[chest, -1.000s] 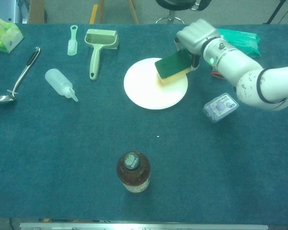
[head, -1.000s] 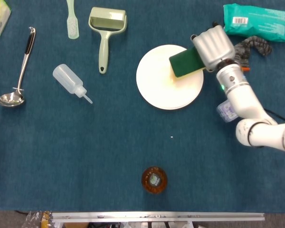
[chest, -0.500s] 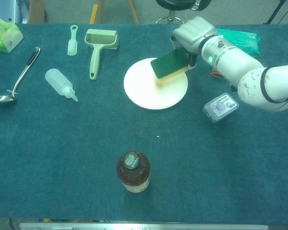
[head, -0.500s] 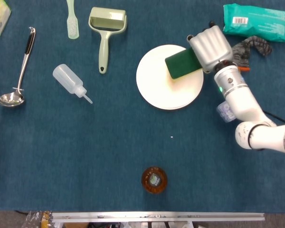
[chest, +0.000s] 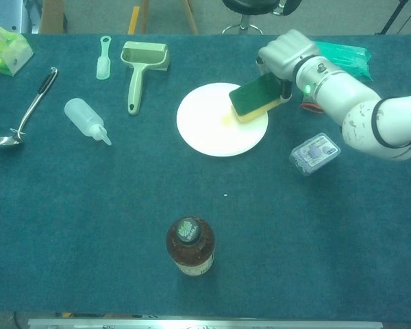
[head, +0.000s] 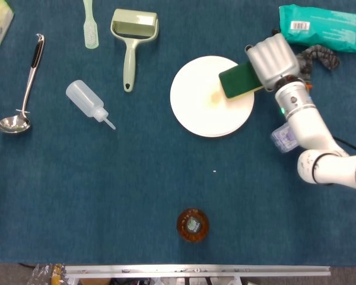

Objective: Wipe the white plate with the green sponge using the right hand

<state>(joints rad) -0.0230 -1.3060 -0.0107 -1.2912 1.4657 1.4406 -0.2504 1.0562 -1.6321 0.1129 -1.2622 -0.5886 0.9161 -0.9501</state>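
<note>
Head view | right hand (head: 273, 57) grips one green sponge (head: 241, 81) | one white plate (head: 204, 104) | left hand unseen

A dark green sponge (head: 240, 81) sits over a white plate (head: 202, 107) on deep blue cloth (head: 166, 178). At upper right, a teal packet (head: 320, 27); lower centre, an amber bottle (head: 193, 224).

Head view: looks straight down from above onto blue table (head: 166, 178), far enough to hold whole work area; metal rail along bottom edge. Chest view: lower, angled forward across table (chest: 89, 226); chair legs and floor at top edge. Both share white plate (head: 202, 98) (chest: 209, 127), brown bottle (head: 193, 224) (chest: 190, 245), ladle (head: 21, 89) (chest: 20, 113).
</note>
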